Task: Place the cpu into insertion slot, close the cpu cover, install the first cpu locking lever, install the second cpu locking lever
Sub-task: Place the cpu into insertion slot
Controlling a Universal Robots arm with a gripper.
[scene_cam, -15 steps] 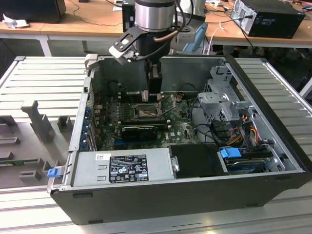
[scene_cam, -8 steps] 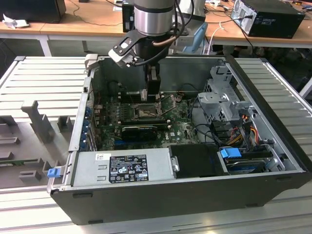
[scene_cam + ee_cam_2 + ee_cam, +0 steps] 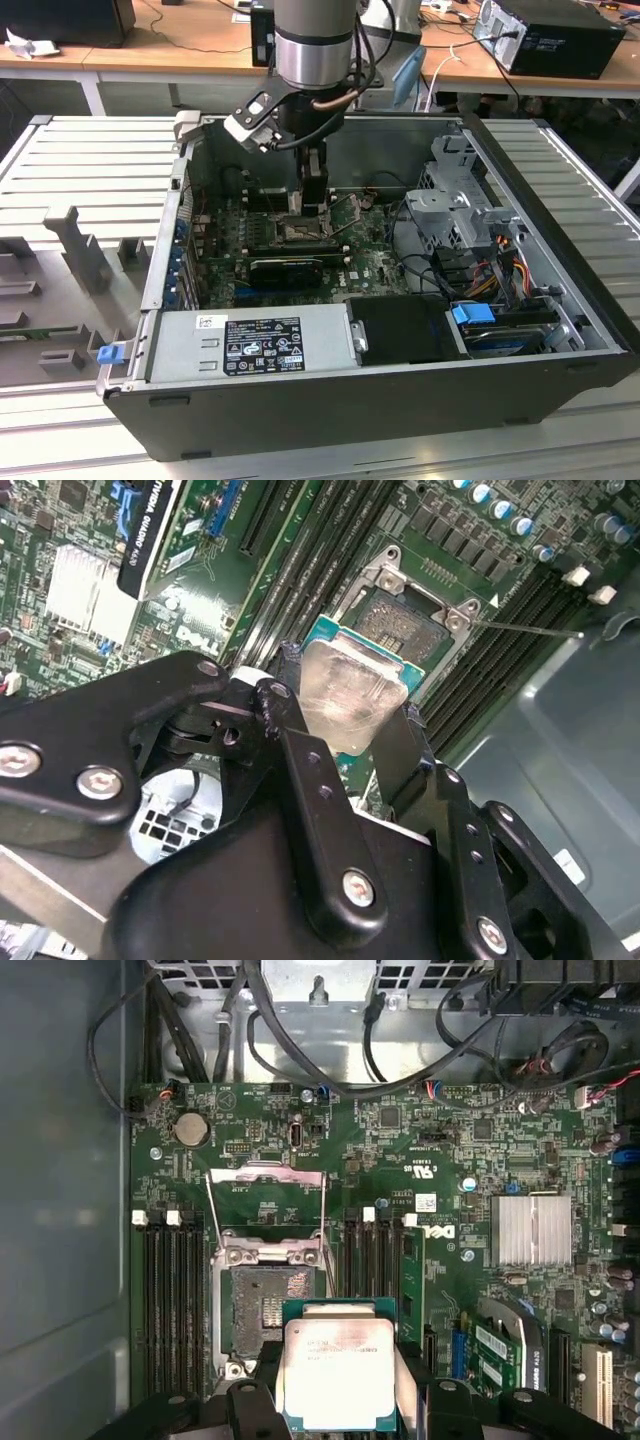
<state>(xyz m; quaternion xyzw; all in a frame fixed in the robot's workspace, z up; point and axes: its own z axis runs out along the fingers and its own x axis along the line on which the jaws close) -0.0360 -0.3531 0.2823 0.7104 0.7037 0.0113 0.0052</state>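
Now, in the exterior view, the gripper (image 3: 313,207) hangs inside the case (image 3: 400,400), just above the slot (image 3: 300,233). In the second wrist view, its fingers (image 3: 300,760) clamp the cpu (image 3: 350,695) by two opposite edges, metal face up. In the first wrist view, the cover (image 3: 265,1172) stands open and the cpu looks offset from the slot. Placing it well likely means squaring it over the slot and keeping it level, with no tilt.
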